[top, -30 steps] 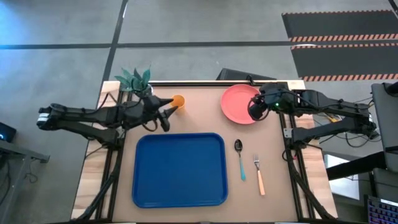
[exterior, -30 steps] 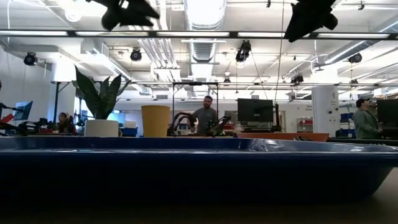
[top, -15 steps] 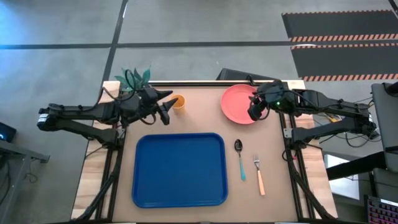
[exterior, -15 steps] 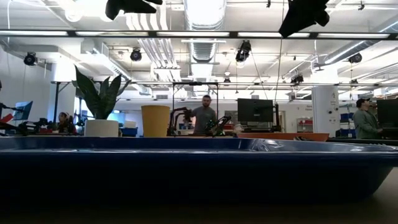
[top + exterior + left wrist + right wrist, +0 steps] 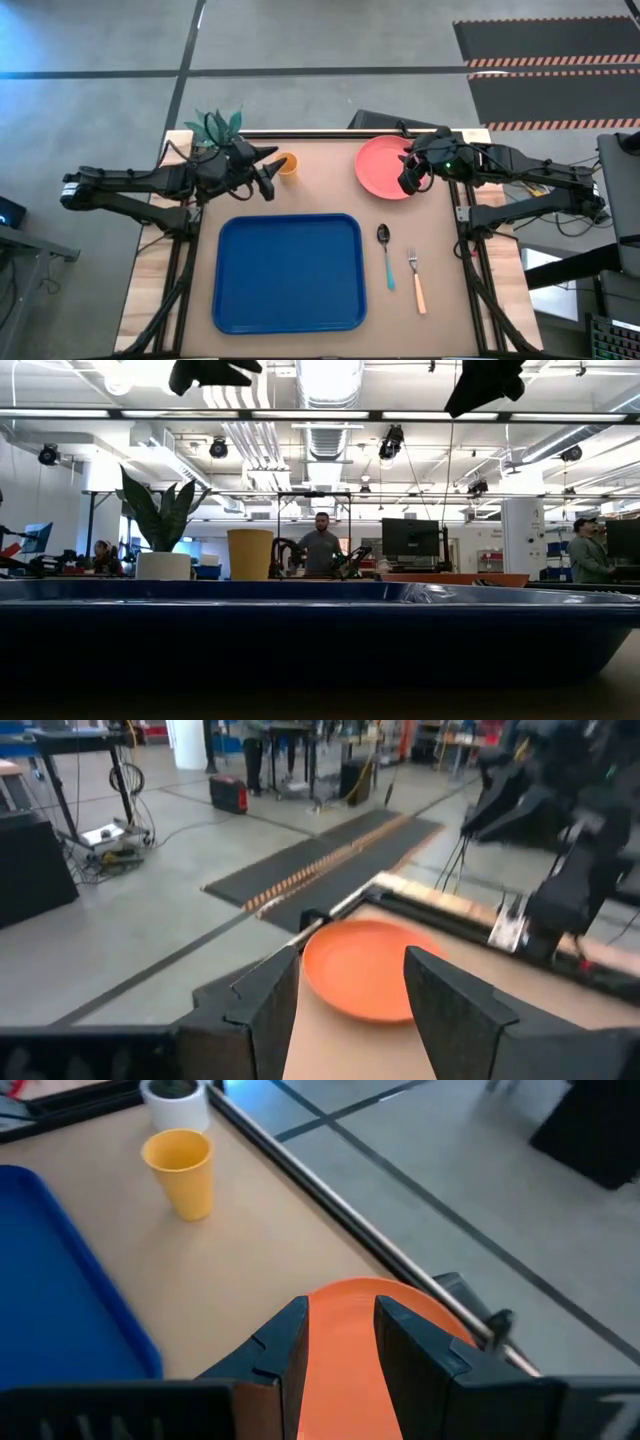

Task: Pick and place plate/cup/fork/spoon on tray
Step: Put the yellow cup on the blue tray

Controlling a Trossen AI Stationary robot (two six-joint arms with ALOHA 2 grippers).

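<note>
While your right gripper (image 5: pixel 407 180) is hovering with fingers apart over the plate's (image 5: pixel 383 166) right edge, the plate is sitting just above the tray's (image 5: pixel 288 272) top-right corner (left gripper (image 5: pixel 268 186) open, waiting beside the cup (image 5: pixel 286 164)).

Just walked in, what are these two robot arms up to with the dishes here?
They are about to load tableware onto the blue tray, which holds nothing yet. The left gripper hangs open beside the orange-yellow cup, not gripping it. The right gripper hovers open over the edge of the pink plate. The spoon and fork lie untouched on the table, right of the tray. A potted plant stands at the back corner.
</note>
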